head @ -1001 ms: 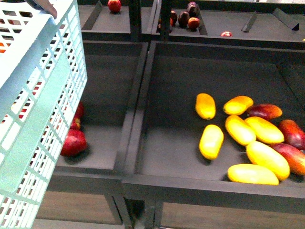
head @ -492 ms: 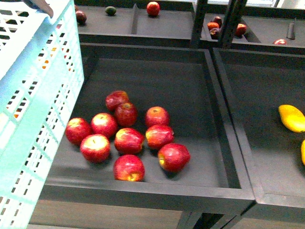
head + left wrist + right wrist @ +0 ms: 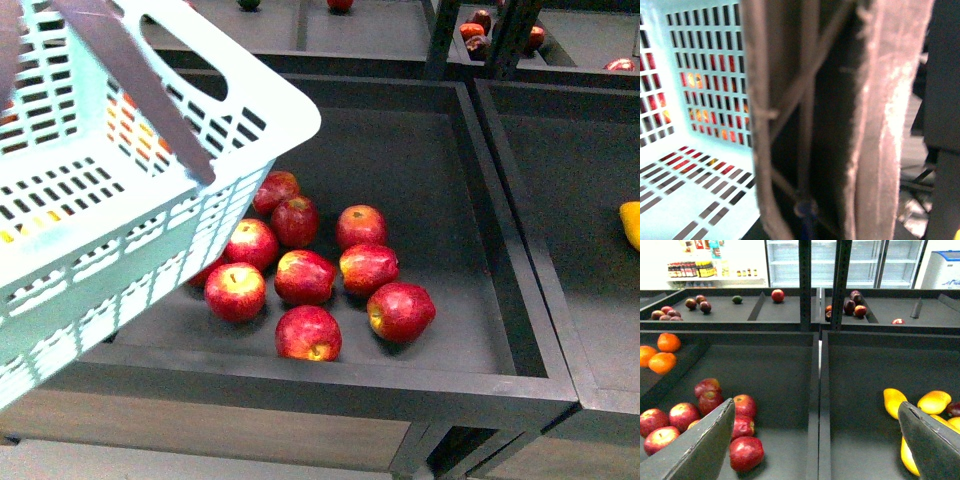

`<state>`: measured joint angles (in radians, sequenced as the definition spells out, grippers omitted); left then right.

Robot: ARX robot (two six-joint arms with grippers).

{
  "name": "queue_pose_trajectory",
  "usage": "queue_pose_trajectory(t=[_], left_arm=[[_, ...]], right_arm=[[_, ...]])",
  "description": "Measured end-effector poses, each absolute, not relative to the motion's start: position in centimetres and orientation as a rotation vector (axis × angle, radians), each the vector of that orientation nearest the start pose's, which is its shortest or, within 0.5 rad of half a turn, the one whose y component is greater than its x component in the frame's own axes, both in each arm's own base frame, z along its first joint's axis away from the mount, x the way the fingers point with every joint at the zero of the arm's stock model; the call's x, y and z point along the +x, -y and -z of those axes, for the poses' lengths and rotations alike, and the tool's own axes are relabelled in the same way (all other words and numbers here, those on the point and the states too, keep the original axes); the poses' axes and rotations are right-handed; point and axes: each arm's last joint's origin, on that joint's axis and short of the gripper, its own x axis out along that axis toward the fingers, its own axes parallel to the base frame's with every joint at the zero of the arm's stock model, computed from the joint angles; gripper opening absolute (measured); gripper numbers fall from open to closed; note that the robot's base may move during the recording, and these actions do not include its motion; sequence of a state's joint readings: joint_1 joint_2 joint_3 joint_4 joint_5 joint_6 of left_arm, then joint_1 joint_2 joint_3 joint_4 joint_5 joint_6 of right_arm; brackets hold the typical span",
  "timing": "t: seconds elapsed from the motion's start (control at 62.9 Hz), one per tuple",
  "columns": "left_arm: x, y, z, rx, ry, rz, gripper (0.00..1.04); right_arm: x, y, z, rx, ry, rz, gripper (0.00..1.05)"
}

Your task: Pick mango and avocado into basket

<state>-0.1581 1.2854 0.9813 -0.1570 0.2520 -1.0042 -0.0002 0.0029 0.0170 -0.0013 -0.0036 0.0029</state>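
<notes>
The pale aqua basket (image 3: 270, 105) hangs tilted at the left of the front view, over the apple bin's left side. My left gripper is shut on its brown handles (image 3: 890, 125), which fill the left wrist view and hide the fingers. Yellow mangoes (image 3: 894, 401) lie in the right-hand bin, and one mango (image 3: 630, 225) shows at the front view's right edge. A dark green avocado (image 3: 737, 299) sits alone on the back shelf. My right gripper (image 3: 817, 442) hangs open above the divider between the two bins, with nothing between its fingers (image 3: 700, 445).
Several red apples (image 3: 310, 275) lie in the near bin (image 3: 520, 340). Oranges (image 3: 662, 355) fill a bin further left. Dark plums (image 3: 697, 304) and an apple (image 3: 777, 295) sit on the back shelf. A raised divider (image 3: 819, 390) separates the bins, and shelf posts (image 3: 805, 270) stand behind.
The front view has swung left from the mango bin to the apple bin. The basket has swung lower and tilted, and its brown handle and rim opening have come into view.
</notes>
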Motion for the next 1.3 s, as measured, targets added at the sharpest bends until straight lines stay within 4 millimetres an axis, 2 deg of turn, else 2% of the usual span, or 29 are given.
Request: queue_pose_trajectory(t=[0.111,0.254,0.477,0.62,0.794,1.223,1.303], left_arm=[[31.8,8.5,-29.6,-0.924,-0.677,0.161,0.15],[34.5,13.2,-29.2,-0.887,-0.759,0.239,0.15],[35.3,20.3,-28.9,-0.845,-0.836,0.358,0.15],[34.1,23.0,-29.3,-0.823,-0.873,0.447,0.15],[33.0,24.5,-29.4,-0.786,-0.906,0.523,0.15],[33.3,24.0,-29.4,-0.779,-0.889,0.493,0.15],[33.3,24.1,-29.4,-0.780,-0.893,0.500,0.15]], right_arm=[[9.7,0.0,-16.9,0.003,0.013,0.001,0.96],[9.7,0.0,-16.9,0.003,0.013,0.000,0.96],[9.7,0.0,-16.9,0.003,0.013,0.000,0.96],[9.7,0.0,-16.9,0.003,0.013,0.000,0.96],[9.7,0.0,-16.9,0.002,0.013,0.000,0.96],[9.7,0.0,-16.9,0.003,0.012,0.001,0.96],[10.1,0.9,-16.6,0.134,-0.337,0.198,0.96]])
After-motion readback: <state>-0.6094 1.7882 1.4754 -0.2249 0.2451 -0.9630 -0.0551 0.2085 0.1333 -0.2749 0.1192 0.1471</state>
